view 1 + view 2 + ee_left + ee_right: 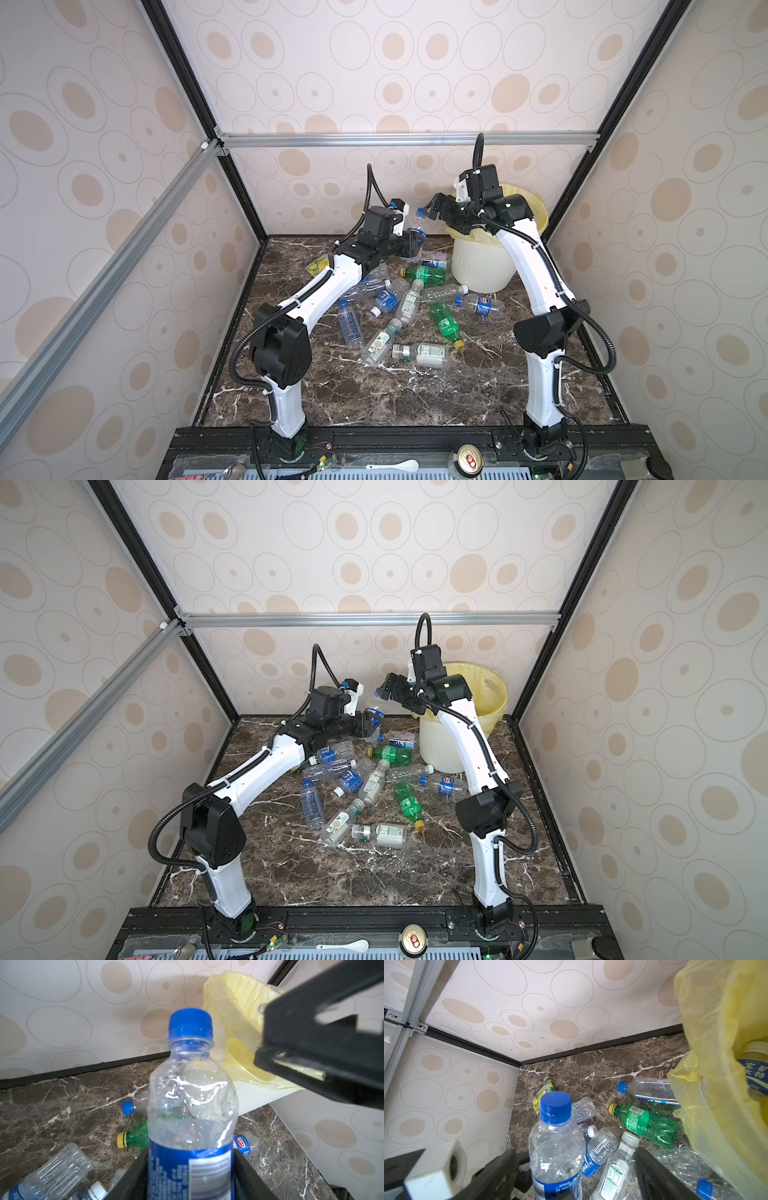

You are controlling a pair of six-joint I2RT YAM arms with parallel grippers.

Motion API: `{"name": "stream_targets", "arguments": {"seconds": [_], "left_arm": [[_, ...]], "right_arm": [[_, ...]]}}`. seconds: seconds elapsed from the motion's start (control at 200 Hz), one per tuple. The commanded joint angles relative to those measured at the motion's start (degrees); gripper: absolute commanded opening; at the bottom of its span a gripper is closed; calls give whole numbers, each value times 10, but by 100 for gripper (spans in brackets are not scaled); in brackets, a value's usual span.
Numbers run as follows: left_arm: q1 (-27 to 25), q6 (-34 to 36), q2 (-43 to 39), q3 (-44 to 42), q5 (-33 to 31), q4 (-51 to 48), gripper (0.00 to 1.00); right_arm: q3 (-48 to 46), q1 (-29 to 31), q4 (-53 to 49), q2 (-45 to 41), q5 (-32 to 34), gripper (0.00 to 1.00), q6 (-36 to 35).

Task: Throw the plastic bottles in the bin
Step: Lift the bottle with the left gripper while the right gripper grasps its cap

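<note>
Table: dark marble top (374, 395), bottles (409, 301) strewn mid-table
Left claw (414, 246): clenched on upright blue-capped bottle (417, 222), raised near the bin (482, 266)
Right claw (433, 206): jaws spread, flanking that bottle's top, not touching

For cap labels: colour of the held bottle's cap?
Blue cap on the bottle; clearest in left wrist view.

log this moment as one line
phase: likely handover | left end effector: shut on blue-capped bottle | right end effector: open at its cap end, not gripping | bin: behind right arm | table: loose bottles
</note>
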Motion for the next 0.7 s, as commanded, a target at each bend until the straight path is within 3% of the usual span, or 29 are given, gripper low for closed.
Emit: {"name": "stream_targets", "arguments": {"seconds": [0.0, 0.29, 0.695], "left_arm": [[-10, 25, -5, 6, 4, 13, 58], [-27, 38, 0, 26, 12, 3, 58], [-35, 43, 2, 39, 14, -2, 58]], "right_arm": [[10, -3, 2, 15, -13, 89, 13], [9, -7, 17, 21, -26, 77, 21], [8, -12, 25, 27, -33, 45, 25]]}}
